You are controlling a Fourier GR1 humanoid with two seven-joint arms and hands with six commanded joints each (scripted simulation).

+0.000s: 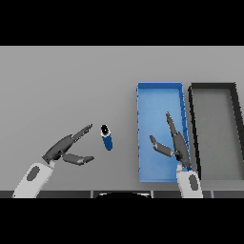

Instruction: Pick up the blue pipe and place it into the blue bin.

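One blue pipe (107,138) is seen standing on the counter (66,86) between the empty, spread-fingered left hand (66,147) and one blue bin (159,102), over which the empty, straight-fingered right hand (172,143) is held, one black bin (214,128) alongside.

Part of the shallow blue rectangular bin's (157,95) floor and right wall is covered by the right hand (174,145). The black rectangular tray's (193,124) lower right corner is cut off.
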